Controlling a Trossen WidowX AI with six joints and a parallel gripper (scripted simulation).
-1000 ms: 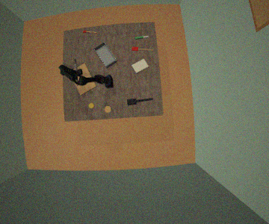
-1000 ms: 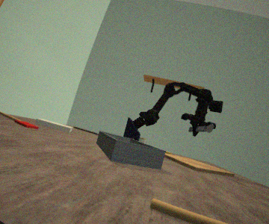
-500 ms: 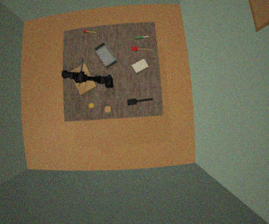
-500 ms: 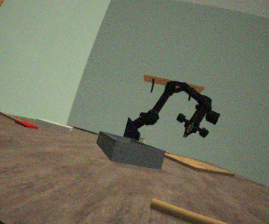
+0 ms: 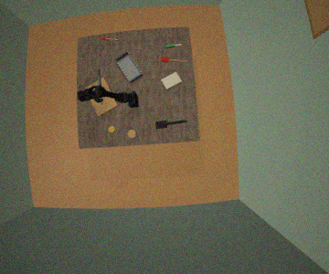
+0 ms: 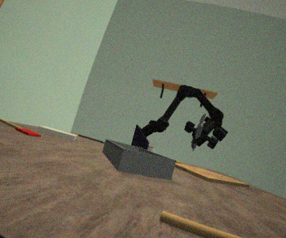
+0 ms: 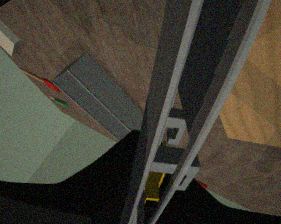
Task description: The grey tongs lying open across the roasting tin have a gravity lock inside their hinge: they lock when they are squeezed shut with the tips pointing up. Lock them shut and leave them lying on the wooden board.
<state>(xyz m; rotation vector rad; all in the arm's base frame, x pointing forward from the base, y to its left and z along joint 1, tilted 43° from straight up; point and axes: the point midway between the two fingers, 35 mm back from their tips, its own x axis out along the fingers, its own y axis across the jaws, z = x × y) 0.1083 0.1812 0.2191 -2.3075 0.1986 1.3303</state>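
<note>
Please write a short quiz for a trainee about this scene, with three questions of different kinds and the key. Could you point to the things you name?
1. True or false: the tongs (image 5: 99, 76) (image 6: 199, 127) (image 7: 172, 50) lie inside the tin.

2. Choose one. The hand (image 5: 99, 90) (image 6: 201, 132) (image 7: 141, 137) is:
A) open
B) shut on the tongs
C) shut on nothing

3. Fill in the missing word: in the top view, the arm (image 5: 116, 96) (image 6: 172, 109) reaches over the wooden ____.

Key: 1 false; 2 B; 3 board (image 5: 102, 107) (image 6: 214, 174) (image 7: 261, 75)
</note>
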